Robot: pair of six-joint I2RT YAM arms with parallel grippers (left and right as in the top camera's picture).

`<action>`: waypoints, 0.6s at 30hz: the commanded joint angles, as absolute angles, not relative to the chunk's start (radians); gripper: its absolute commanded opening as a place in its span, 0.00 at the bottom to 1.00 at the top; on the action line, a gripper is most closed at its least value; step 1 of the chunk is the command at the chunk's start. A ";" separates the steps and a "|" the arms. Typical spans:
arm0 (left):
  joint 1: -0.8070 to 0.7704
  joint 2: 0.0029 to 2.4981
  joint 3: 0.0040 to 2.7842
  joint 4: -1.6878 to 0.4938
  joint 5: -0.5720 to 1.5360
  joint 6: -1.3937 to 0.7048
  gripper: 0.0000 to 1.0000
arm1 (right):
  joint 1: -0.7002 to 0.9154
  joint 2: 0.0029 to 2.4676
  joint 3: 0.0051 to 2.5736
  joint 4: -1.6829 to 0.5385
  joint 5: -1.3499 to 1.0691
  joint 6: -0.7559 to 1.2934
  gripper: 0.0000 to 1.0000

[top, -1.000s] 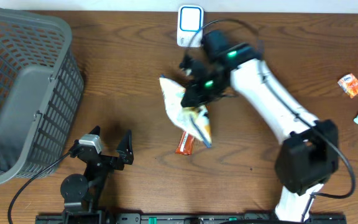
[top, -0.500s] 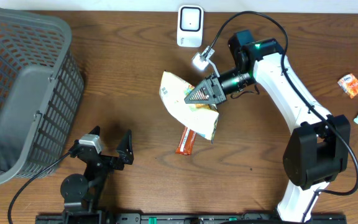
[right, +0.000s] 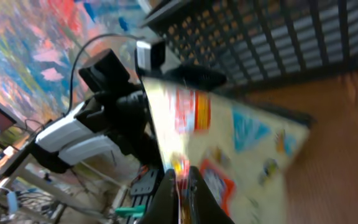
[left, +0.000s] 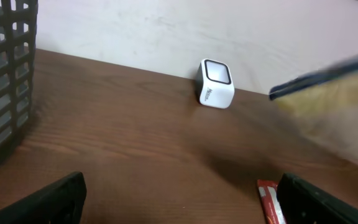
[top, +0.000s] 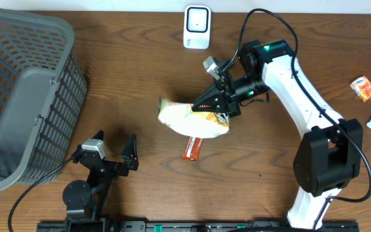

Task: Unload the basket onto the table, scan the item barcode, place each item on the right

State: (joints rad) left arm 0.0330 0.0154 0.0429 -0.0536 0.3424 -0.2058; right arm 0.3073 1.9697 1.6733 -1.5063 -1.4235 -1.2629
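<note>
right gripper (top: 212,105) clamped on a yellow snack bag (top: 184,121) at centre, scanner (top: 197,26) at the far edge; left gripper (top: 115,144) at the near edge, jaws apart.

Table (top: 140,77): brown wood, visible grain, smooth, low satin sheen.
Basket (top: 24,96): grey plastic lattice, matt.
Scanner (top: 197,26): white plastic shell, smooth, slight gloss; darker glossy face panel.
Snack bag (top: 189,120): thin printed film, yellowish-white, crinkled, shiny.
Bar wrapper (top: 192,148): orange-red film, glossy.
Right arm (top: 301,84): white smooth plastic shell, semi-gloss; black matt joints.
Left gripper (top: 114,147): black, matt, plastic-looking.
Cable (top: 269,16): black, smooth sheath.
Small packets (top: 364,87): printed film; finish too small to tell.
</note>
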 commanded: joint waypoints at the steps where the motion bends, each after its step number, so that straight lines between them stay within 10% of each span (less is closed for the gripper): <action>1: 0.038 0.012 0.015 -0.065 0.358 -0.204 0.98 | 0.315 1.969 1.673 -1.513 -1.556 -1.331 0.01; 7: 0.038 0.012 0.015 -0.065 0.358 -0.204 0.98 | 0.342 1.969 1.673 -1.501 -1.368 -1.305 0.02; 10: 0.038 0.012 0.015 -0.065 0.358 -0.204 0.98 | 0.360 1.969 1.674 -1.497 -1.215 -1.166 0.77; 11: 0.038 0.012 0.015 -0.065 0.358 -0.204 0.98 | 0.363 1.969 1.677 -1.489 -1.184 -1.120 0.88; 18: 0.038 0.012 0.015 -0.065 0.358 -0.204 0.98 | 0.360 1.954 1.733 -1.471 -0.946 -0.820 0.99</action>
State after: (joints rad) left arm 0.0330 0.0154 0.0429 -0.0536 0.3424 -0.2058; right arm 0.3626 1.9697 1.6875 -1.4723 -1.0824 -1.0069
